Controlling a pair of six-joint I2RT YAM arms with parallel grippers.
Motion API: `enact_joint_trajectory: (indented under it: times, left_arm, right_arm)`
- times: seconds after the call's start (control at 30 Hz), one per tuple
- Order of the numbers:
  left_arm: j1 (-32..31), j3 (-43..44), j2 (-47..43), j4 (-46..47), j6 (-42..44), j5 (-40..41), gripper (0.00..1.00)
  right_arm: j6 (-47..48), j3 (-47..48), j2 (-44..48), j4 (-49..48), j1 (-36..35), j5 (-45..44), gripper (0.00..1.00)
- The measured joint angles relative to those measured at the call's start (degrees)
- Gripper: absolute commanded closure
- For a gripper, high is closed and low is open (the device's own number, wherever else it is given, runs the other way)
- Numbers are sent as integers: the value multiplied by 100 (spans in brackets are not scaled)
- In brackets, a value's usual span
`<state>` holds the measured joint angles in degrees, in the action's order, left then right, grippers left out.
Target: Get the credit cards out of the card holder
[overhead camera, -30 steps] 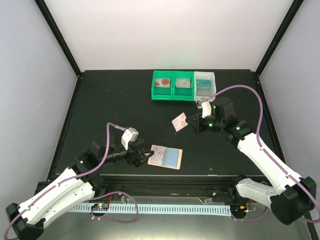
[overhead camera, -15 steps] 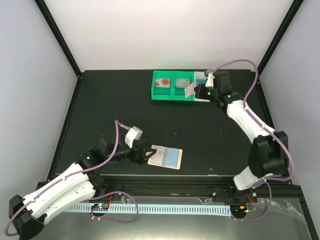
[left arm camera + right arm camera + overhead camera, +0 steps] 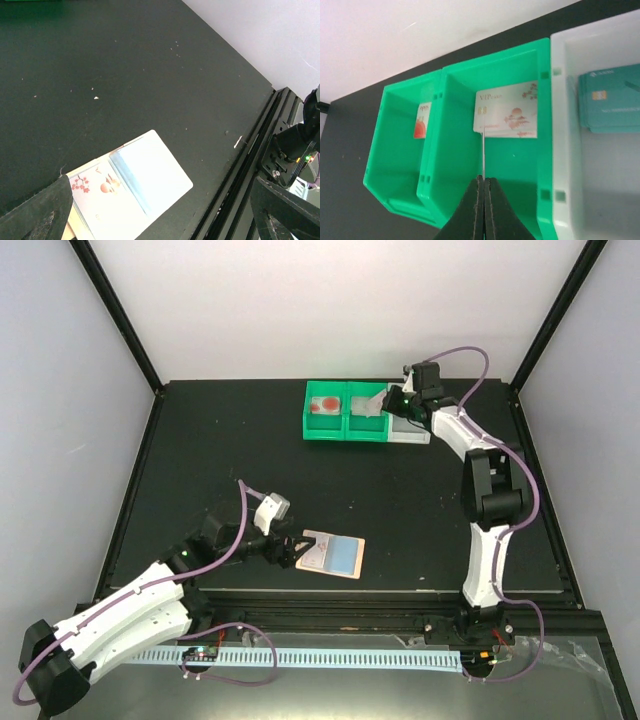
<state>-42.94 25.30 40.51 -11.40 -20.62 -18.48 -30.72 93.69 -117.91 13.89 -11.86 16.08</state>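
Pinching a thin card [image 3: 483, 150] that shows only its edge in the wrist view, the right gripper [image 3: 484, 179] presses its fingers together on it above the middle green bin [image 3: 455, 165], at about 1 o'clock on the black table [image 3: 230, 460]. Flat on that bin's floor lies a white VIP card [image 3: 507, 116] with a blossom print. The left green bin [image 3: 395, 155], at its 9 o'clock, holds a red-marked card [image 3: 421, 127]. The white bin [image 3: 562, 150], at its 3 o'clock, holds a stack of teal cards [image 3: 610, 105]. The card holder [image 3: 333, 556] lies open and flat near 6 o'clock, by the table's near edge, one half showing a blossom print and the other pale blue. The left gripper [image 3: 290, 550] sits at the holder's 9 o'clock edge with its fingers spread wide, gripping nothing. One fingertip [image 3: 45, 210] is above the holder's corner, not touching it.
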Motion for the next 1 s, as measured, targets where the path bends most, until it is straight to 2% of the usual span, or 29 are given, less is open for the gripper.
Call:
enact_joint_trajectory:
  times: [0.33, 0.63, 0.77, 0.9, 1.0]
  left_arm:
    - [0, 0, 50, 181, 120, 48, 1]
    - [0, -81, 98, 363, 116, 48, 1]
    - [0, -81, 129, 380, 116, 48, 1]
    - [0, -83, 120, 378, 114, 50, 1]
    - [0, -83, 107, 378, 111, 68, 1]
  right_arm:
    - [-380, 1320, -1322, -291, 0, 352, 99]
    - [-682, 2129, -2111, -361, 0, 507, 98]
    - [-750, 2205, -2197, -328, -2, 511, 88]
    - [-837, 2264, -2197, -315, 0, 483, 84]
    - [-846, 2374, -2197, -278, 0, 470, 75]
